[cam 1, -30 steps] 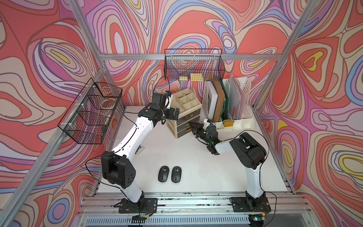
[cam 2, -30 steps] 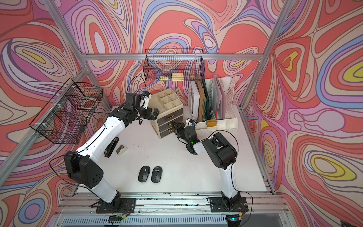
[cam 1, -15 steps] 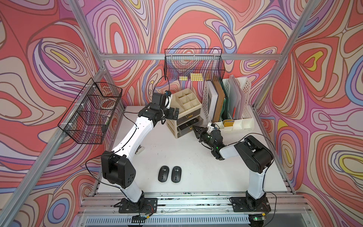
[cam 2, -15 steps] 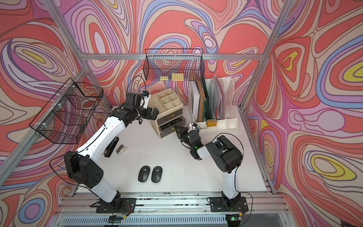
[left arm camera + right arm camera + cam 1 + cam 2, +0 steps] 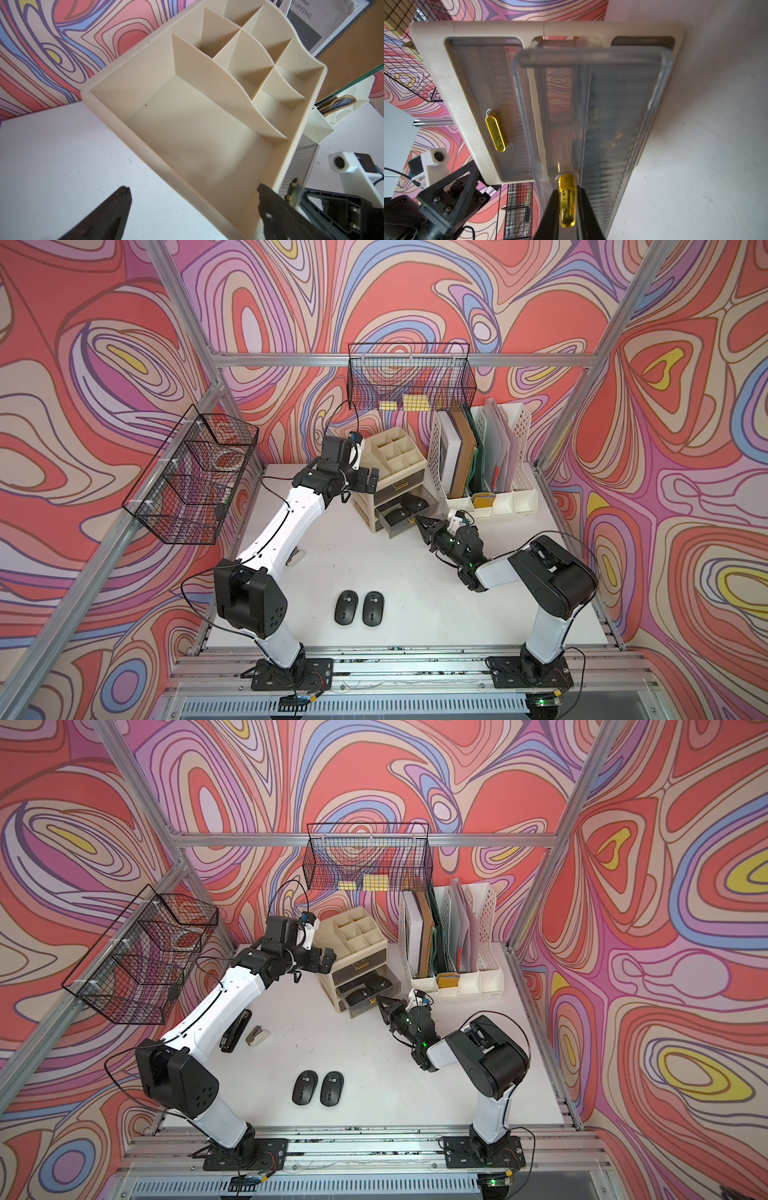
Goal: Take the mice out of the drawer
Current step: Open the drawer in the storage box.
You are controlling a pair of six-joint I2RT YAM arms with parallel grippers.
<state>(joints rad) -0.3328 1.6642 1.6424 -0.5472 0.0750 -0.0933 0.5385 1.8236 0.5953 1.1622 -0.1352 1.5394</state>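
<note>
— Look at the drawer: pulled further out of the cream organiser than a second ago.
— Pulled by what?
— By the right gripper. Backed away from the organiser too. Nearly shut now, pinching the drawer's little gold handle between two black fingers.
— Which drawer?
— Somewhere under the shut top drawer. Hard to tell whether middle or lowest.
— Any mice in it?
— Yes. Count two black mice lying inside, side by side, seen in both top views.
— And outside?
— Two more mice down on the white table, near the front edge. Side by side as well, close but not touching. Well apart from the organiser.
— What about the left gripper?
— Spread wide open. Holds nothing. Hangs just beside the organiser's top tray, one finger over the bare table, the other by the front corner. Same spot as a second ago.
— Touching the organiser?
— Cannot tell.
— Anything else?
— Black stapler and small grey staple remover, near each other on the table by the left arm.
</note>
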